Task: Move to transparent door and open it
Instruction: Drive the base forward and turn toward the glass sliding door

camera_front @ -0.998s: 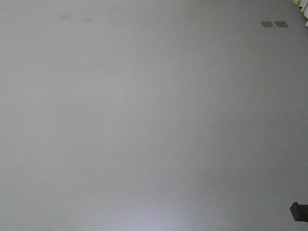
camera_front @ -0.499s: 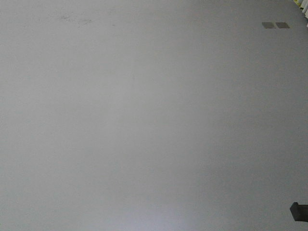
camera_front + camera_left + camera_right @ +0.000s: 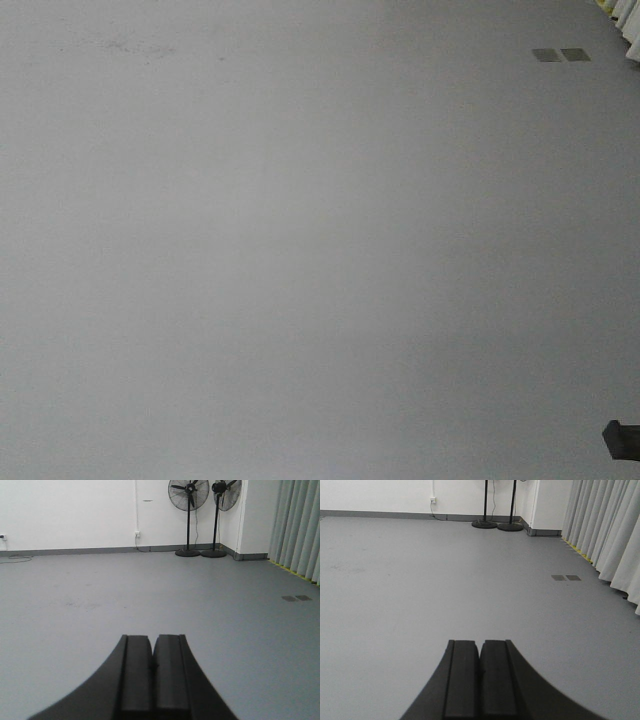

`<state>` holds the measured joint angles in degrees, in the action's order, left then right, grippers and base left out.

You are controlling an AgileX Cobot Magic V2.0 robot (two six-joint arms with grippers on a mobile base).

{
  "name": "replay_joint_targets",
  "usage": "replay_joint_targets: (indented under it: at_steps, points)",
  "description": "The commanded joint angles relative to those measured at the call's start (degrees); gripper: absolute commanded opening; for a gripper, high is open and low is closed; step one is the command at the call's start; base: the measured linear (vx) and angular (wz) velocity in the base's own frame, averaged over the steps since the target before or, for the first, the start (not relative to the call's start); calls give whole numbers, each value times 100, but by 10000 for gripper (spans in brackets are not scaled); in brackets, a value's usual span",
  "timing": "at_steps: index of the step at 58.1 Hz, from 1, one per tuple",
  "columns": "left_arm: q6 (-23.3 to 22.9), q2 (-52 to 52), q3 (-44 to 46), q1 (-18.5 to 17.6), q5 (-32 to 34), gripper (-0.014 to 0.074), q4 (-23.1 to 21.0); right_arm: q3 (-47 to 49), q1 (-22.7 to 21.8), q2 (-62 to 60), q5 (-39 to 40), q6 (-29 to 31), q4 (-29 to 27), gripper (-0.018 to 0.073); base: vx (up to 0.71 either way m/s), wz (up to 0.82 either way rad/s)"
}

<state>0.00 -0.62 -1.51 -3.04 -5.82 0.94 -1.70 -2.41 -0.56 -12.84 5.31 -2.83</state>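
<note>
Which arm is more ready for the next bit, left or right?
Neither yet, I think. The left gripper and the right gripper both have their jaws shut and point over bare grey floor. No door shows in any view, so the robot probably has to drive first.

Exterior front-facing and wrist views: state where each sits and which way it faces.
Exterior front-facing: on the robot's front, tilted down at the plain grey floor; a dark corner of the robot shows bottom right.
Left wrist: on the left arm, looking level across the floor at two black pedestal fans by a white wall; the shut left end effector shows.
Right wrist: on the right arm, facing likewise; the shut right end effector shows.
Shared: all show two dark floor plates; none shows the transparent door.
</note>
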Motion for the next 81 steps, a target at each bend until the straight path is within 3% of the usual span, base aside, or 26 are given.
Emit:
replay_joint_targets:
  at_steps: [1,44,81]
  points:
    - [-53,-71,-175,-41,444,-6,-57,-78,-20,-79,455,5,14,-8,15,-8]
    - [-53,-71,-175,-41,444,-6,-57,-78,-20,-79,455,5,14,-8,16,12]
    - [-53,-71,-175,-41,444,-6,-57,-78,-20,-79,450,5,14,-8,35,15]
